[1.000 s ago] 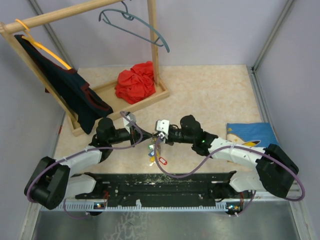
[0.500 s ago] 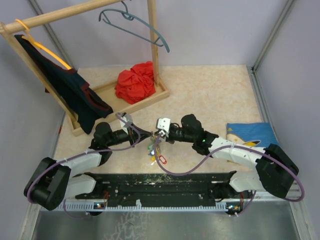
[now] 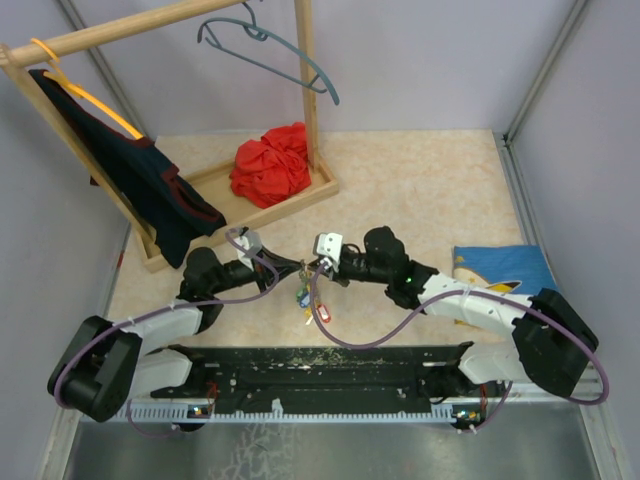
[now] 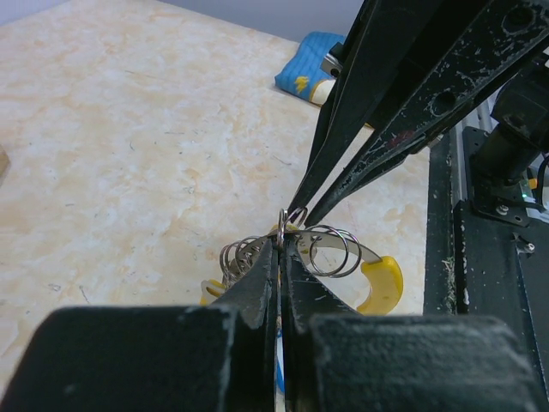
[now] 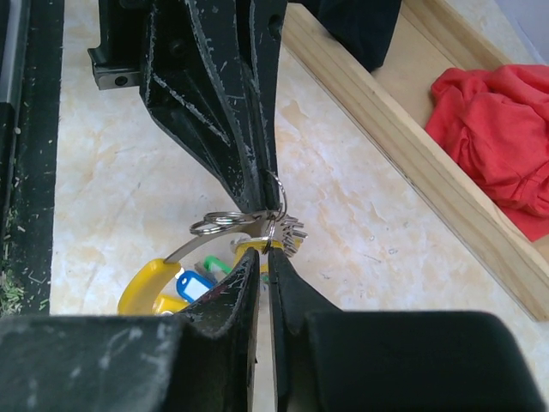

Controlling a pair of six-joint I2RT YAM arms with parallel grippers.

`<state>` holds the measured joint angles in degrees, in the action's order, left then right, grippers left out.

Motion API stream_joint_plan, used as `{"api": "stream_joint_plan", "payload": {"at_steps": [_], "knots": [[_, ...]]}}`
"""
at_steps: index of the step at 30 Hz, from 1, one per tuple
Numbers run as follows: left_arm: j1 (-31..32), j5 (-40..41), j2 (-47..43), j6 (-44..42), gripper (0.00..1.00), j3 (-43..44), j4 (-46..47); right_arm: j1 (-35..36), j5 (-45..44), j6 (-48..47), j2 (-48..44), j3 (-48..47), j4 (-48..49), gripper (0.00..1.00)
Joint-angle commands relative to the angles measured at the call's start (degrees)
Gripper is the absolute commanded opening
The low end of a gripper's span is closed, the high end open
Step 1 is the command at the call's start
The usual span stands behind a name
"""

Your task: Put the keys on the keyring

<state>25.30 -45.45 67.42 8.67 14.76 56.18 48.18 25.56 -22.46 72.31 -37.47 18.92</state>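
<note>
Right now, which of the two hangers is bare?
The grey hanger by the upright post hangs bare; the orange hanger carries a dark garment.

Left arm (image 3: 165, 322), right arm (image 3: 470, 305): black joint housings, pale grey link shells. Purple cables (image 3: 368, 342) looped alongside. Green light (image 3: 405, 286) on right arm. Scuffed, dusty black fingers (image 4: 403, 94).
</note>
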Motion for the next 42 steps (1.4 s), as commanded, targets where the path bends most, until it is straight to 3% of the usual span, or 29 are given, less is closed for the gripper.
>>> {"api": "stream_joint_plan", "payload": {"at_steps": [1,12,18,27,37,42], "knots": [[-0.47,-1.70,-1.12,-1.28,0.00,0.05,5.43,-0.54,0.80,1.05,-1.92,1.05,4.06,0.11],[-0.51,-3.61,0.16,-1.34,0.00,0.35,6.33,-0.51,-0.44,2.10,-2.94,2.26,8.33,0.24],[-0.50,-4.25,0.39,-1.10,0.00,0.44,6.78,-0.49,0.42,2.51,-2.39,1.98,9.34,0.25],[-0.52,-5.19,1.13,-0.42,0.00,0.49,7.88,-0.50,1.80,3.36,-1.17,1.84,10.56,0.14],[-0.46,-5.48,0.92,0.28,0.00,0.29,8.87,-0.48,3.67,3.17,0.28,0.70,8.30,0.12],[-0.51,-5.33,0.89,0.97,0.00,0.17,9.67,-0.36,3.78,2.64,0.59,0.39,7.45,0.00]]}}
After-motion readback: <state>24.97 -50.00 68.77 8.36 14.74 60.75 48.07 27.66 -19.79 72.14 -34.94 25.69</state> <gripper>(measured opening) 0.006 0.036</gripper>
